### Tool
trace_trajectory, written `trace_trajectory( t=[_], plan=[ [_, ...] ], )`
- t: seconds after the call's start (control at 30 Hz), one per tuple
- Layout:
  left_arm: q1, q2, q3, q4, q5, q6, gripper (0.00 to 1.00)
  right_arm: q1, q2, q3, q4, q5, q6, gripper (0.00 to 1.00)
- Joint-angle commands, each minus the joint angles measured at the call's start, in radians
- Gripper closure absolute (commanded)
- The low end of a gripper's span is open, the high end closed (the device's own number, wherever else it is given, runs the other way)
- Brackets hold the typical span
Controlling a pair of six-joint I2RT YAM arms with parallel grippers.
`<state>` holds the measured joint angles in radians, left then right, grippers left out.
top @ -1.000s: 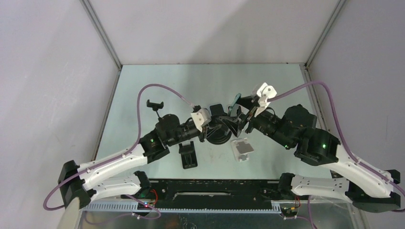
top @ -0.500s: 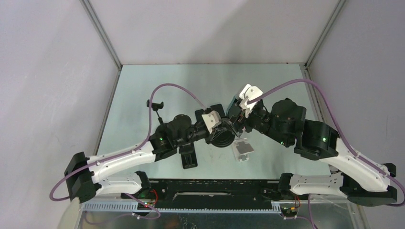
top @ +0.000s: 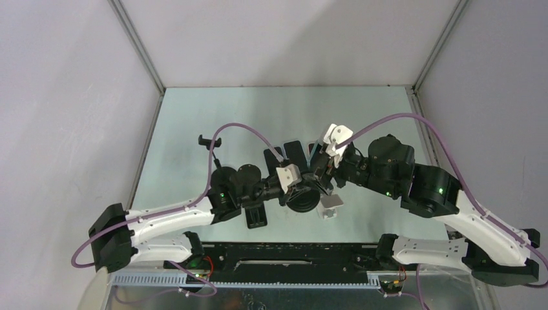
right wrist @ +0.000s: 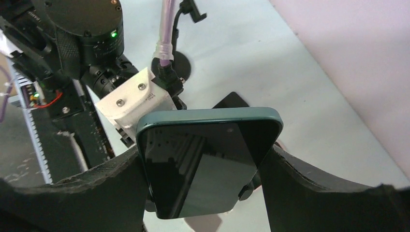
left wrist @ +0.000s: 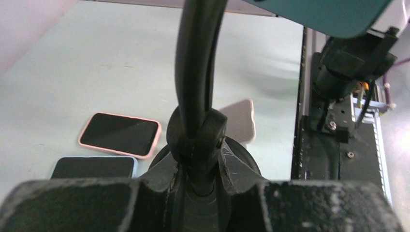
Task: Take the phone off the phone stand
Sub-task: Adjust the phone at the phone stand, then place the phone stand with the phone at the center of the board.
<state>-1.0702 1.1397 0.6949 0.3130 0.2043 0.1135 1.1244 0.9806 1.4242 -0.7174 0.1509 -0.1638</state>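
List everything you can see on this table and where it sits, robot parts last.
teal phone: 1, teal, above table centre, between the right claw's fingers
stand: 1, black gooseneck, table centre
pink phone: 1, pink case, flat beyond the stand
blue phone: 1, pale blue case, flat beside the pink phone
clamp stand: 1, black, far left
black holder: 1, black, near edge
white holder: 1, white, near edge
table: 1, pale green
left claw: 1, black, closed on the stand's stem
right claw: 1, black, closed on the teal phone

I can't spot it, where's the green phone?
Middle of the right wrist view: the green phone sits in the right gripper, beside the white block.
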Motion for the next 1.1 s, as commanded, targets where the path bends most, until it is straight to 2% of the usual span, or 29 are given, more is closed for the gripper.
trace_trajectory(
  t=[0.0,0.3,0.6,0.83,0.9,0.93,0.97,1.0,1.03,1.07],
  plan=[
    [-0.027,-0.026,-0.049,0.018,0.164,0.055,1.0,-0.079,-0.072,-0.005,0.219,-0.126,0.019,1.0],
    [-0.047,-0.004,-0.027,-0.086,0.21,0.137,1.0,-0.157,-0.072,-0.025,0.206,-0.199,0.049,1.0],
    [-0.119,0.061,0.048,-0.257,0.156,0.238,1.0,-0.206,-0.052,-0.033,0.209,-0.248,0.049,1.0],
    [-0.132,0.087,0.058,-0.266,0.139,0.244,1.0,-0.214,-0.053,-0.033,0.186,-0.261,0.054,1.0],
    [-0.125,0.079,0.04,-0.231,0.125,0.218,0.93,-0.213,-0.057,-0.033,0.179,-0.26,0.058,1.0],
    [-0.123,0.068,0.018,-0.193,0.117,0.19,0.83,-0.213,-0.059,-0.037,0.18,-0.26,0.064,1.0],
    [-0.117,0.062,0.004,-0.14,0.108,0.175,0.78,-0.213,-0.065,-0.041,0.184,-0.262,0.071,1.0],
    [-0.114,0.047,-0.025,-0.114,0.104,0.148,0.67,-0.212,-0.071,-0.052,0.187,-0.265,0.076,1.0],
    [-0.107,0.03,-0.041,-0.063,0.095,0.135,0.61,-0.212,-0.074,-0.058,0.196,-0.27,0.084,1.0],
    [-0.102,0.022,-0.069,-0.041,0.09,0.115,0.48,-0.212,-0.079,-0.072,0.199,-0.272,0.088,1.0]
  ],
)
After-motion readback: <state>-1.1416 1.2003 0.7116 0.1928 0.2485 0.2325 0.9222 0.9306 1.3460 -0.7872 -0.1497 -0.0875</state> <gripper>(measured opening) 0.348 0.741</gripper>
